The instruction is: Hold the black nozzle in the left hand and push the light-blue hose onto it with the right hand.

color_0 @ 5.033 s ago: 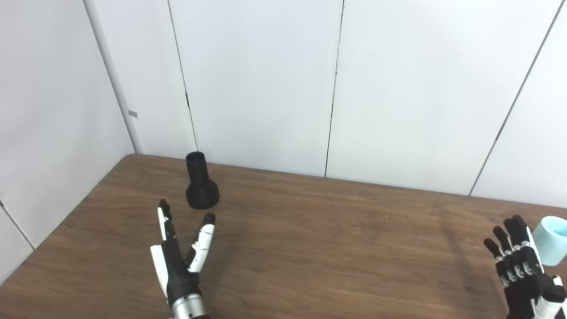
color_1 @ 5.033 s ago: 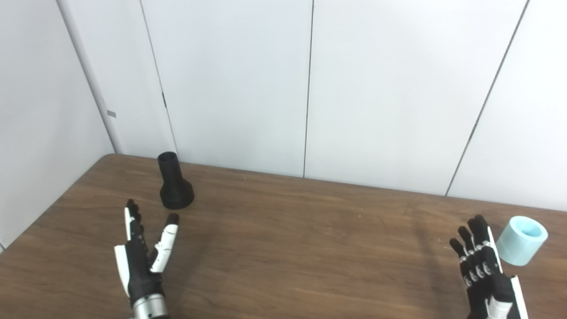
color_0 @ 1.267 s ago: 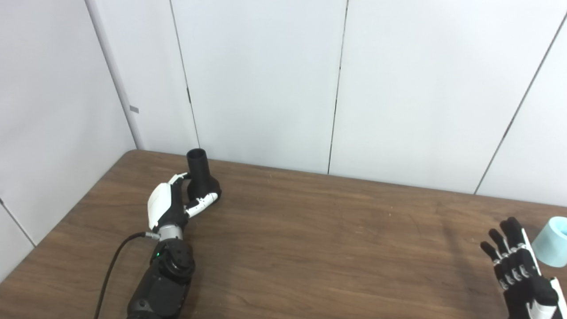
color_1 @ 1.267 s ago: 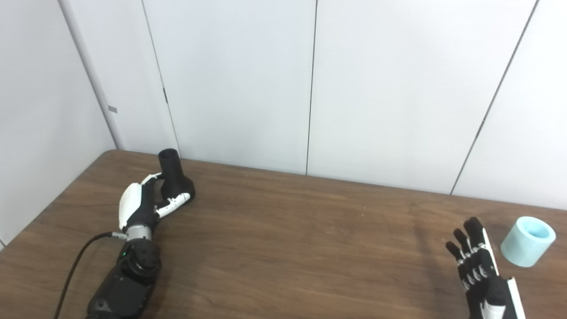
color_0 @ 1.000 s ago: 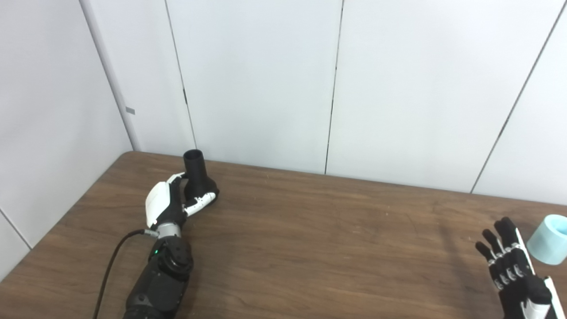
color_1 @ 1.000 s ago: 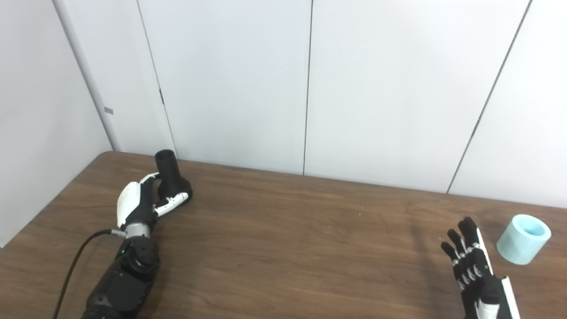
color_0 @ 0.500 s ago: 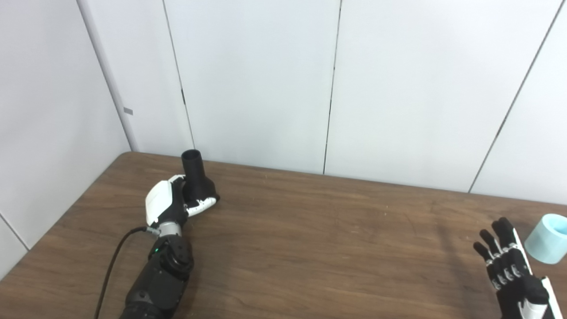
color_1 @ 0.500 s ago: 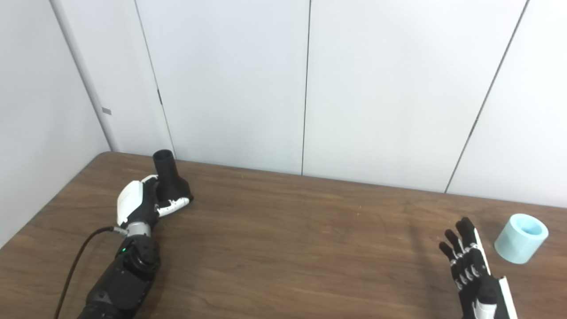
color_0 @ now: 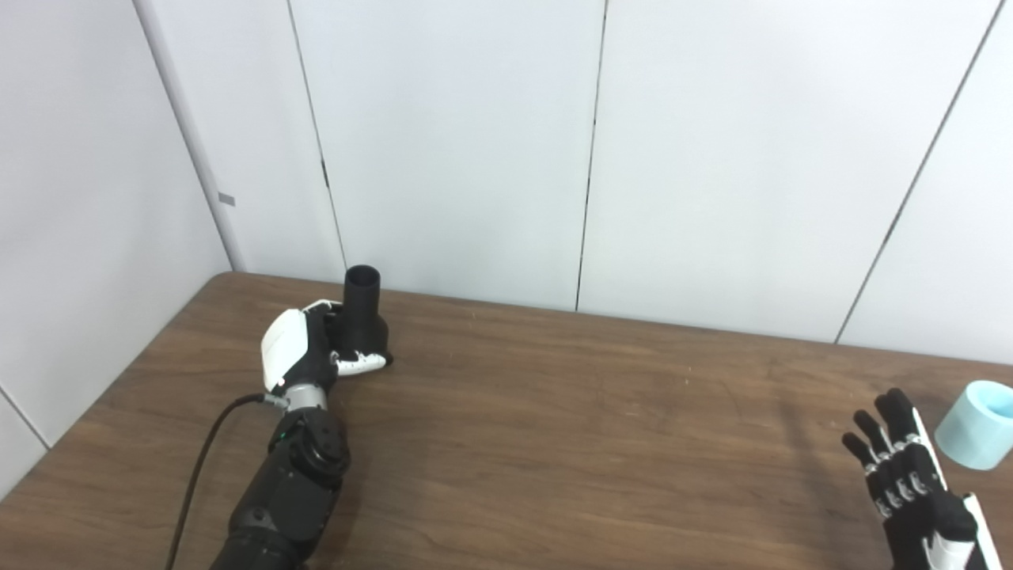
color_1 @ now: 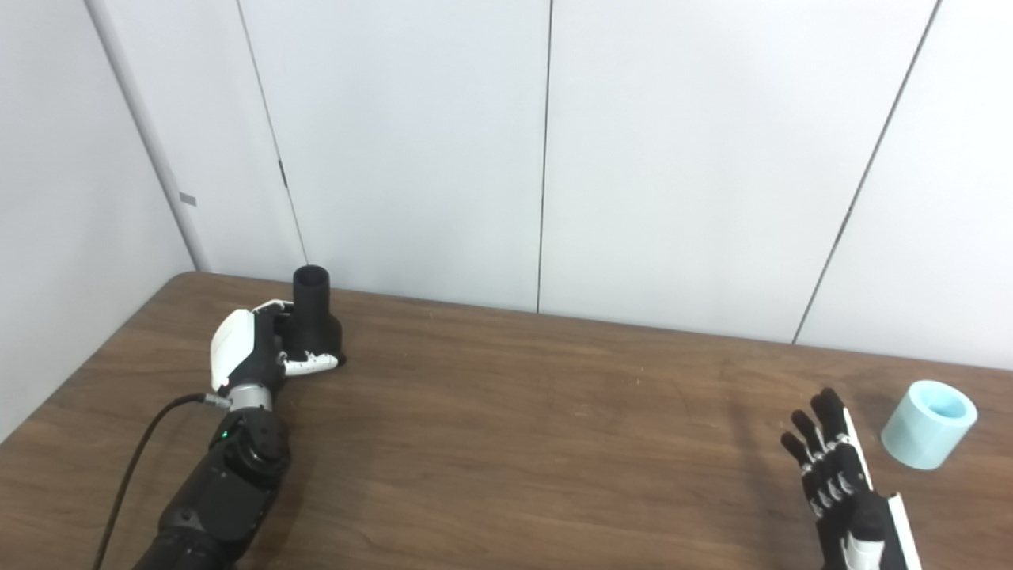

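The black nozzle (color_0: 363,317), a narrow tube flaring to a wide base, stands at the table's far left near the wall. My left hand (color_0: 305,356) is wrapped around its lower part, thumb across the front of the base, fingers behind it. The nozzle looks slightly raised and tilted; whether its base touches the wood is unclear. The light-blue hose piece (color_1: 927,424), a short open cylinder, stands upright at the far right of the table. My right hand (color_1: 839,483) is open with fingers spread upward, a little left of the hose and apart from it.
The brown wooden table (color_0: 570,443) meets white wall panels (color_0: 586,158) at the back and left. A black cable (color_0: 198,475) runs along my left forearm. The hose stands near the table's right edge.
My left hand reached from the near table to the nozzle and closed around it. In the last half second the nozzle has shifted slightly right and up in its grasp. The right hand has barely moved.
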`<state>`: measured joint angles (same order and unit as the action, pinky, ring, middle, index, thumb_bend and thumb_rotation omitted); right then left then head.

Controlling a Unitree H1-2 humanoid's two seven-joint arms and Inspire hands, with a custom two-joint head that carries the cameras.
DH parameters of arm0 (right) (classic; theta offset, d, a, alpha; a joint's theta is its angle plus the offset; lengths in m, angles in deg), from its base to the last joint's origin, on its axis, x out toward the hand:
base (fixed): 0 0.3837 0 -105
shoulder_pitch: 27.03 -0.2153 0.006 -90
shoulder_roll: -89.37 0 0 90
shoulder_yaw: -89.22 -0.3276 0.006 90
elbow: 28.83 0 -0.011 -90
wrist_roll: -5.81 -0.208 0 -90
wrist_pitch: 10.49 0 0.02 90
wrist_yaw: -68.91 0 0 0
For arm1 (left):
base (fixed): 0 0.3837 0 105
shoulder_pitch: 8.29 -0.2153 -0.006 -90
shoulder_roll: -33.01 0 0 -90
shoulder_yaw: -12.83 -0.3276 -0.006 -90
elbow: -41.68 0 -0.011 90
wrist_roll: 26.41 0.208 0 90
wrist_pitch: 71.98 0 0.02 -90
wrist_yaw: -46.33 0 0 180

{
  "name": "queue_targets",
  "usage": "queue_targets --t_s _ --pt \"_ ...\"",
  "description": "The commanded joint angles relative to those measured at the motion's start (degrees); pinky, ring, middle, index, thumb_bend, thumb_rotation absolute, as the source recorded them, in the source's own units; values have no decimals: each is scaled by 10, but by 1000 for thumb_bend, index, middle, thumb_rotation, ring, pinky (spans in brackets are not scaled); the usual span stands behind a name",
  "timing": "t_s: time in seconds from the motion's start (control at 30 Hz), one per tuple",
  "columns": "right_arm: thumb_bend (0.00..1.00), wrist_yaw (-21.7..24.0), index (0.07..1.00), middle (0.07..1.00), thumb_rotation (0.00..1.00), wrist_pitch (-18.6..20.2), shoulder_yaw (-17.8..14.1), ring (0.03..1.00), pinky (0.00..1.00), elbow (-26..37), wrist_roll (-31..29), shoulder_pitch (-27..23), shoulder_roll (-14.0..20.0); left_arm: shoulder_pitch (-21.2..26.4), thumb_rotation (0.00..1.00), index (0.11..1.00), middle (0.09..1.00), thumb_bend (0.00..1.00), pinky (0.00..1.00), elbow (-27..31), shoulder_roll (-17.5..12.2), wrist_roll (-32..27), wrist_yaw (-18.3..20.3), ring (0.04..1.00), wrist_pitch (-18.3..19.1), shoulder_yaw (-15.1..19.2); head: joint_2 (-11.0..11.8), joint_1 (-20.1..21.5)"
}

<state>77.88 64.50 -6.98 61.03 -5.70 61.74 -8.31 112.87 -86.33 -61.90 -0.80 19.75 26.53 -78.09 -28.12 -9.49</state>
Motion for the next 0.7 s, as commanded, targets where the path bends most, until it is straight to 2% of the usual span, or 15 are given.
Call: queue_targets --t_s 0.0,0.2,0.5,0.67 --pt "725 -3 1000 1000 1000 4 11 970 926 -27 -5 47 -24 10 65 486 630 515 826 2 -5 0 2 659 0 -2 -1 -1" --pt "724 -4 1000 1000 1000 10 10 966 925 -22 -4 48 -24 5 65 486 632 515 830 5 -3 -1 5 663 2 -2 -3 -1" --pt "724 -5 1000 1000 1000 18 9 963 921 -13 -3 50 -23 -5 65 487 641 514 891 1 5 -5 10 671 -3 -10 -6 0" --pt "724 -6 1000 1000 1000 22 8 963 921 -7 -4 52 -21 -23 63 487 626 516 924 -1 7 -1 33 687 -29 -38 -11 0"
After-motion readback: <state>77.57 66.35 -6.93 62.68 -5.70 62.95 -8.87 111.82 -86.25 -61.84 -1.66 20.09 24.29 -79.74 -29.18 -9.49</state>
